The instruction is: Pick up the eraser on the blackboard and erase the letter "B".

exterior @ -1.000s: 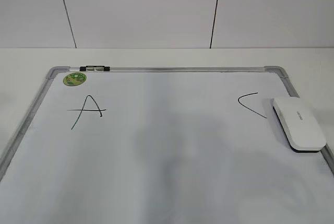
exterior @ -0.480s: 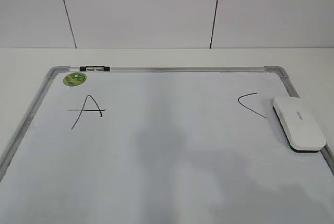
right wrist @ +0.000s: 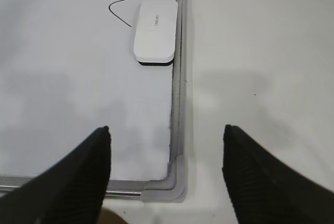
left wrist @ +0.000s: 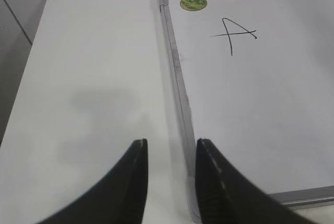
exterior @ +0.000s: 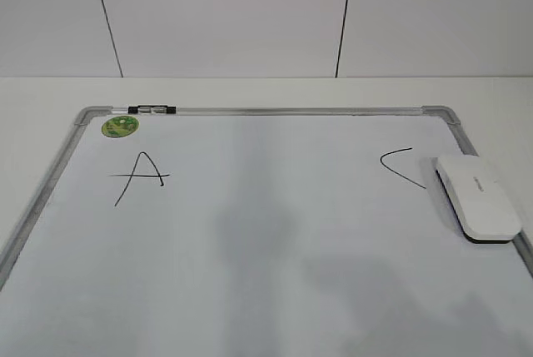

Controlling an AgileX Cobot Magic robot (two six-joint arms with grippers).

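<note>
1. White wall panels with thin dark seams stand behind the plain white table (exterior: 500, 95).
2. We see the large white dry-erase board with its grey metal frame (exterior: 275, 111) lying flat on the table.
3. We find the white plastic rounded-rectangular eraser (exterior: 477, 196) lying on the board against its right frame, just beside the black "C" stroke (exterior: 401, 166).
4. We read a black "A" (exterior: 140, 177) at upper left, below a small round green sticker (exterior: 120, 126).
5. We cannot see the letter "B" anywhere; the board's middle is blank.
6. Our left hand (left wrist: 169, 153) hovers over the board's left edge, fingers slightly parted, holding nothing.
7. Our right hand (right wrist: 166, 138) hangs near the lower right corner, fingers spread wide, empty, well apart from the eraser.
</note>
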